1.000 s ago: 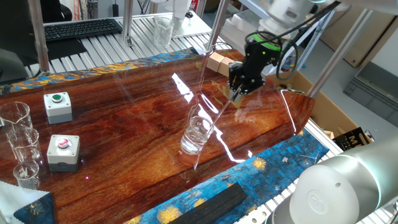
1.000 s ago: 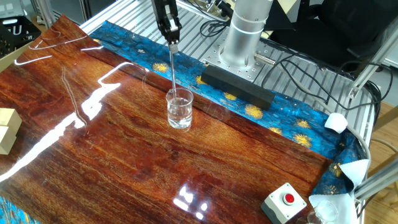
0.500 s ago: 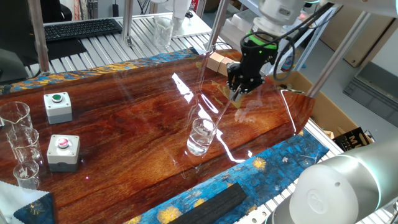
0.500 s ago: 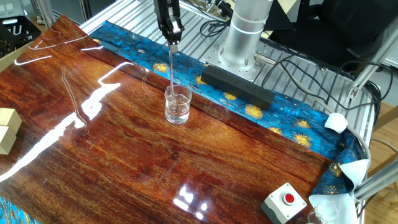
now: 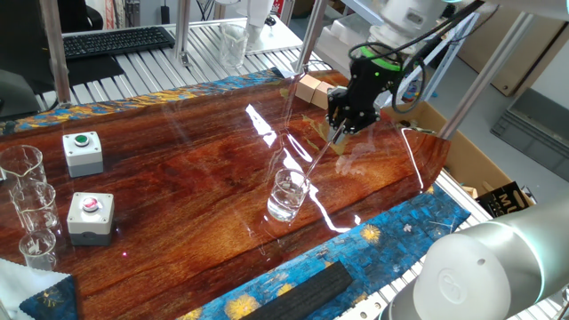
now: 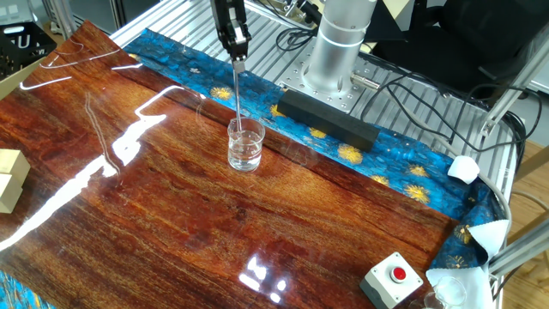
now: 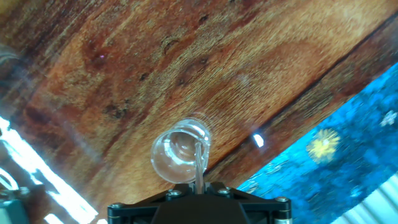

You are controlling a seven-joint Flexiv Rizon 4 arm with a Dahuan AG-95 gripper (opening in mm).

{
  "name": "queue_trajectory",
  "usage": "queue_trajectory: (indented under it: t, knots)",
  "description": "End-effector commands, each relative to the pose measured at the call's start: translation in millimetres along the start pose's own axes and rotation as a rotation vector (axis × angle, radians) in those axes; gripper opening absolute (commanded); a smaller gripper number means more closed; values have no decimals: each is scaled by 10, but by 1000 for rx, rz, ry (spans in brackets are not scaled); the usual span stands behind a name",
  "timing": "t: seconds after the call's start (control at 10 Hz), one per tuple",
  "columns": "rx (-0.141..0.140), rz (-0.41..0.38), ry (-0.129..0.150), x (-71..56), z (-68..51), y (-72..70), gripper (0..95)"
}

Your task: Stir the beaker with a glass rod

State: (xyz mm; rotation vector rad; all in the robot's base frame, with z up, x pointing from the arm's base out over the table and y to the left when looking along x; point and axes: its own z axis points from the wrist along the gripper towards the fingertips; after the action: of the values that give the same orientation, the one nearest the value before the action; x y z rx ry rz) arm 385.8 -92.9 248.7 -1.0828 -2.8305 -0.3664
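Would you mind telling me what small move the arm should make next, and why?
Probably sweep the rod tip in a small circle inside the glass. The gripper is shut on the glass rod, whose lower end already sits inside the beaker, near its wall in the hand view. The beaker stands upright on the table, so a gentle circle should stir without tipping it.

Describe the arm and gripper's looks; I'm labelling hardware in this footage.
The arm has glossy white-grey rounded links, and black cables loop beside the wrist. A bright green ring sits above the matte black gripper, which ends in two narrow dark fingers.
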Motion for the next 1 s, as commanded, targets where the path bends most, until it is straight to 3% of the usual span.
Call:
queue_trajectory:
  t: [0.1, 0.3, 0.6, 0.8, 1.0]
  knots:
    - [-20, 16, 1, 11, 4, 5, 0]
    - [-52, 35, 25, -13, -5, 21, 0]
    - [-52, 32, 23, -52, -18, 46, 0]
    - [-39, 23, 21, -79, -65, 67, 0]
    - [-9, 31, -1, -42, -197, 46, 0]
